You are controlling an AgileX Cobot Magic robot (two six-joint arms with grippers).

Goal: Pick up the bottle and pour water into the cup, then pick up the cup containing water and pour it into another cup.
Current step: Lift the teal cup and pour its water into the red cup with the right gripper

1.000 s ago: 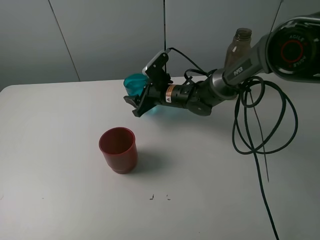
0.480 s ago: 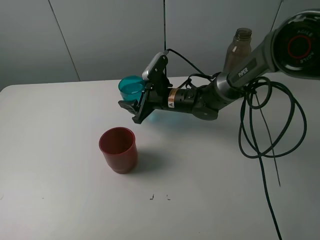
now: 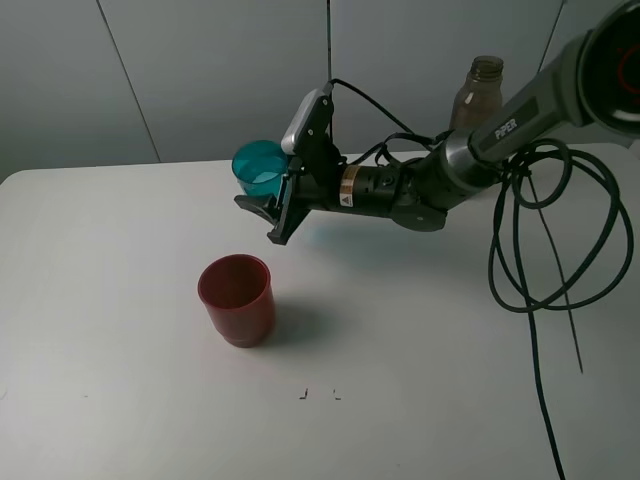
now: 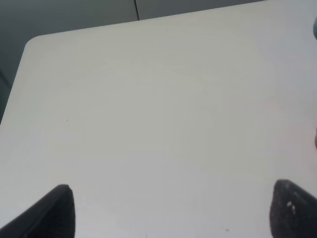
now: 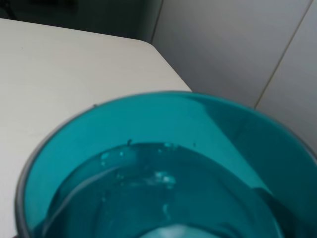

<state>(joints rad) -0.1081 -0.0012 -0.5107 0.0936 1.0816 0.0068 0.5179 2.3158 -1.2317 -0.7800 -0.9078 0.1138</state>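
One small teal translucent plastic tumbler (image 3: 257,170) of water hangs upper centre, clamped in the right gripper (image 3: 270,212); squat dark red plastic cup (image 3: 237,300) stands lower left; left gripper (image 4: 176,213) jaws gape wide.

One table (image 3: 120,300); two cups in all, one teal cup (image 3: 258,170) and one red cup (image 3: 237,298); one bottle (image 3: 480,90); one arm (image 3: 515,120) in sight from above; two small dark marks (image 3: 303,394) on the tabletop; the black cables (image 3: 492,260) loop over one another, so I cannot tell how many there are.
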